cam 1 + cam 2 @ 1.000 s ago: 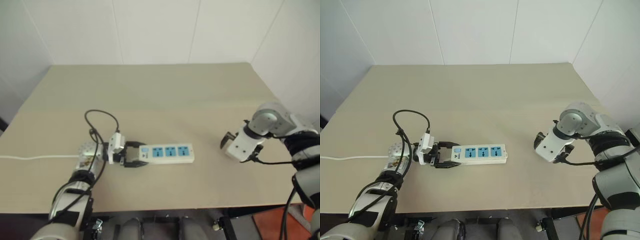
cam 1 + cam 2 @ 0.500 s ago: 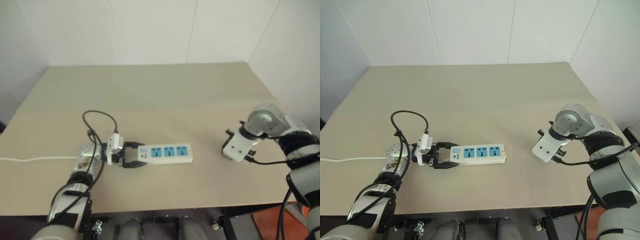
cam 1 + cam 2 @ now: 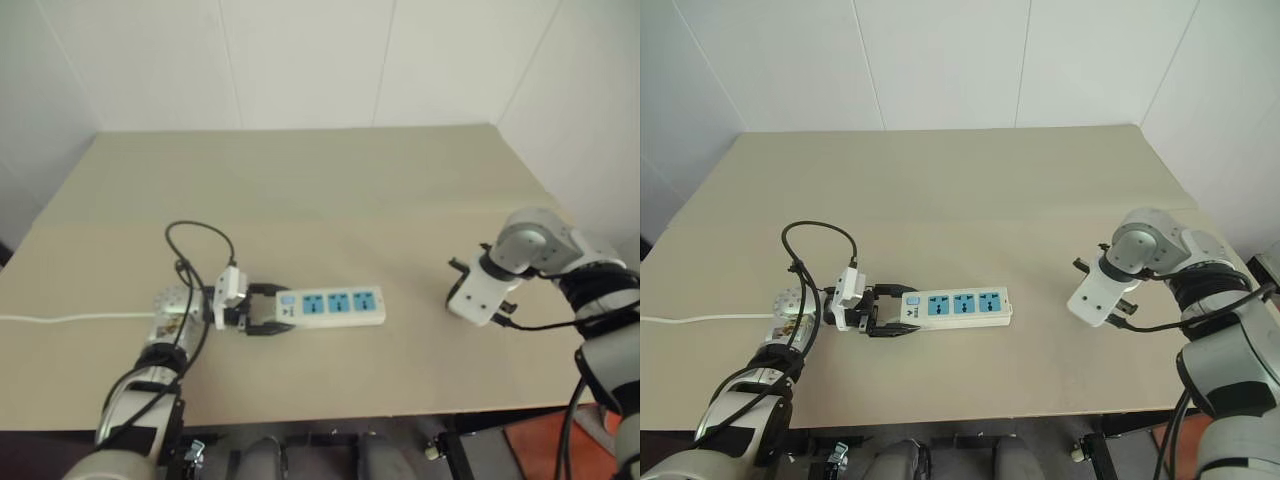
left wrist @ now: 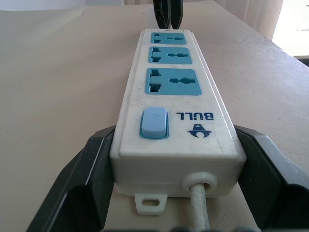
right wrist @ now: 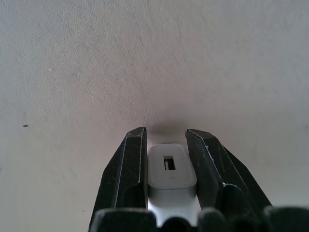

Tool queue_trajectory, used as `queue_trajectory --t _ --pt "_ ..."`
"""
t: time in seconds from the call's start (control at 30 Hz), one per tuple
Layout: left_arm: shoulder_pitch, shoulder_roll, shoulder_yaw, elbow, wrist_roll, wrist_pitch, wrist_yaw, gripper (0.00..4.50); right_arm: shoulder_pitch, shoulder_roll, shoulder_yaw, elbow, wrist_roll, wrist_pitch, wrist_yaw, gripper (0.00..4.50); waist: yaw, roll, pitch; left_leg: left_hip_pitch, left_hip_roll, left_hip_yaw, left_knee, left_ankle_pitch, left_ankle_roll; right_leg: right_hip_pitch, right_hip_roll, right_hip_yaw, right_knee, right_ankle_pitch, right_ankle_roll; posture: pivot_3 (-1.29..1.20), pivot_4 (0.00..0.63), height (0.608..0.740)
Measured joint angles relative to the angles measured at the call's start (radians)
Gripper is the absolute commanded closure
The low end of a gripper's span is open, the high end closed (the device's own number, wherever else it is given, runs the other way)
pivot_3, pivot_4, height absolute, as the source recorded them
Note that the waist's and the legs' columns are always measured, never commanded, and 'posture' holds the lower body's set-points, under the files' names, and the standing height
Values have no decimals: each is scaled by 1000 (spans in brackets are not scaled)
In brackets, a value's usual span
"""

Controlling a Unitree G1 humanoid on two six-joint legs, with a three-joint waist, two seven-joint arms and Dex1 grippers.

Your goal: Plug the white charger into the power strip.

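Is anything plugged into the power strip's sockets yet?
No: the left wrist view shows all three blue sockets of the power strip empty.

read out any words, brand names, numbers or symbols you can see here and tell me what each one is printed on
"BULL", with a small logo mark beside it: on the power strip, next to its blue switch; it appears upside down from the left wrist camera.
A faint power symbol on the blue switch, too faint to be sure of.
No text readable on the white charger held in the right hand.
Nothing else readable.
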Motion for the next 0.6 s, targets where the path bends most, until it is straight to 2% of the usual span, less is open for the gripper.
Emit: queue_trajectory --t 0.1,0.23,0.43,0.53,0.6 --pt "0 0 0 0 5 -2 -2 1243 -26 -9 -47 -50 52 60 3 3439 0 2 0 0 0 0 0 0 0 0 0 0 0 0 0 0 150 740" --pt "-1 0 -3 -3 5 4 -6 1243 -31 -10 -172 -208 206 281 7 3439 1 2 0 0 0 -1 0 0 0 0 0 0 0 0 0 0 150 740" --pt "-4 -7 -12 -10 5 10 -7 1243 38 -7 -418 -534 528 863 -48 3439 17 2 0 -1 1 -2 -1 0 1 0 -1 0 -1 0 0 0 150 740" --pt "-6 -6 -21 -12 5 11 -7 1243 96 20 -534 -647 686 1121 -130 3439 22 2 0 -1 1 -2 -1 -1 1 -1 -1 0 -1 0 0 0 150 740" --pt "-6 -2 -27 -12 4 14 -7 1243 130 77 -616 -709 797 1294 -226 3439 22 2 0 -1 1 -2 -1 -1 1 -1 -1 0 0 0 0 0 150 740"
